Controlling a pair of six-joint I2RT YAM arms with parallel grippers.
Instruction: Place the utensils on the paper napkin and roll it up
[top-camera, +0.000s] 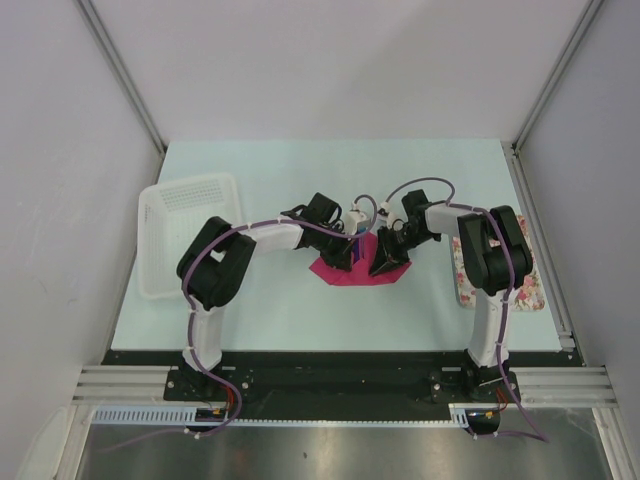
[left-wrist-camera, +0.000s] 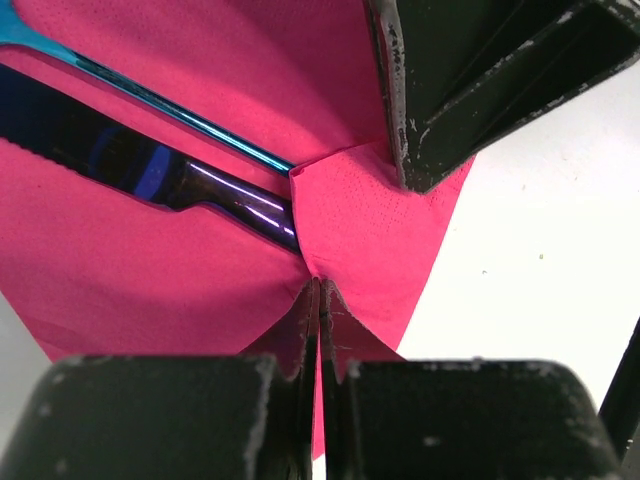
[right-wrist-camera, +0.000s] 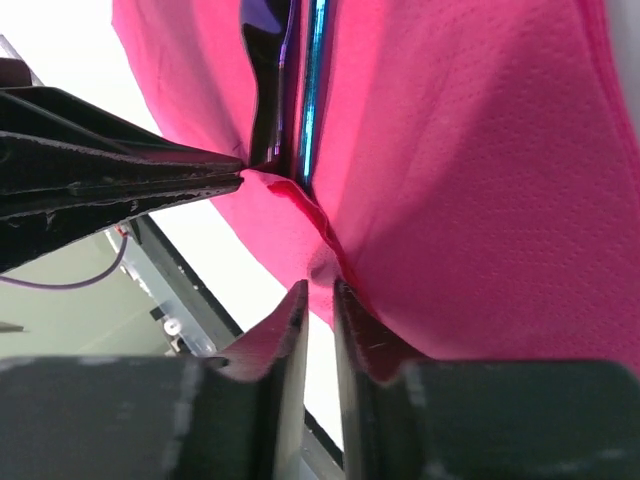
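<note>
The left pincer (left-wrist-camera: 318, 300) was shut tight on a fold of the pink paper napkin (left-wrist-camera: 150, 300). The napkin's edge stuck up between its two fingers. Just past its tips lay the utensils (left-wrist-camera: 140, 165), two dark blue pieces side by side, with napkin on both sides of them. The right pincer (right-wrist-camera: 318, 300) was pinched on the napkin too, with only a thin gap between its fingers. The tips of the two pincers were very close together at the same end of the utensils, and the napkin was folded over nearly flat between them. From above, a white basket (top-camera: 160, 250) sat far out on the left pincer's side. A flowery tray (top-camera: 530, 292) lay out on the right pincer's side, on the pale table (top-camera: 300, 170).
</note>
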